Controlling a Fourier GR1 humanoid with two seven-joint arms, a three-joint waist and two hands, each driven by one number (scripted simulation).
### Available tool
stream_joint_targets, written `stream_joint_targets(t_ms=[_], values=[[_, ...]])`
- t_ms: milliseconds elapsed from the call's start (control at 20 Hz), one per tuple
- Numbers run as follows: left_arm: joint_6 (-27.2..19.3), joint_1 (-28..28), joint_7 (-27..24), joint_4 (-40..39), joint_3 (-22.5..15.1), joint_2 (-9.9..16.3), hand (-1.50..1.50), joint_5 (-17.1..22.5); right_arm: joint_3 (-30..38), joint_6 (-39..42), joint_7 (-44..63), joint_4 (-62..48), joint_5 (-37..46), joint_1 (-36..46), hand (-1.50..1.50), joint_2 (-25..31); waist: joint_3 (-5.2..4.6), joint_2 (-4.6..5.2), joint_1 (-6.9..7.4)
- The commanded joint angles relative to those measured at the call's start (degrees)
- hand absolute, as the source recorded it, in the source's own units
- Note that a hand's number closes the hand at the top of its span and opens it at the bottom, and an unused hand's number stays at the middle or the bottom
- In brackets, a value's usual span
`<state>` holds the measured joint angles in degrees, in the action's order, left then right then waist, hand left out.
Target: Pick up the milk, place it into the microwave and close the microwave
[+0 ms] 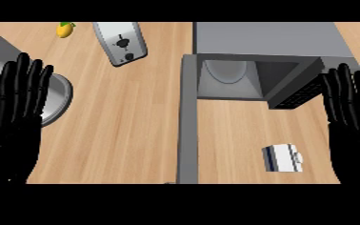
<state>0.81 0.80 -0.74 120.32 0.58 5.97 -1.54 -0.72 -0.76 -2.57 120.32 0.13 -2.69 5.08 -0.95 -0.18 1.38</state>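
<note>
The milk [283, 158], a small white carton with a blue side, lies on the wooden counter at the lower right. Behind it stands the grey microwave [271, 40], its cavity open, with the door [187, 119] swung out toward me as a long grey strip down the middle. My right hand [344, 100] rests open at the right edge, fingers up, right of the milk and apart from it. At the left edge my left hand [22, 93] rests open too, fingers up, far from the milk.
A silver toaster [120, 43] lies at the back centre-left, and a yellow fruit [65, 29] sits at the back left. A round metal plate [55, 100] shows partly behind my left hand. Bare counter [119, 138] spreads between the door and my left hand.
</note>
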Motion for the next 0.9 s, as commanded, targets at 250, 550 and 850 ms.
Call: stream_joint_targets(t_ms=[250,550,850], values=[[5.02,0.69,2.58,-0.53,8.27,5.22,-1.50,8.38,-6.86,10.68,1.36,13.07,-8.43,-11.09,-1.50,2.15,0.94,-0.01,-2.01],[3.56,-3.23,8.98,2.25,7.50,0.92,-1.50,15.73,-11.56,20.90,2.79,12.99,-20.97,-18.24,-1.50,5.97,0.99,0.01,-1.59],[9.45,-9.91,1.67,-0.72,9.51,0.64,-1.50,17.77,-11.88,21.52,-2.46,15.28,-16.39,-26.19,-1.50,3.57,0.94,0.05,-1.65]])
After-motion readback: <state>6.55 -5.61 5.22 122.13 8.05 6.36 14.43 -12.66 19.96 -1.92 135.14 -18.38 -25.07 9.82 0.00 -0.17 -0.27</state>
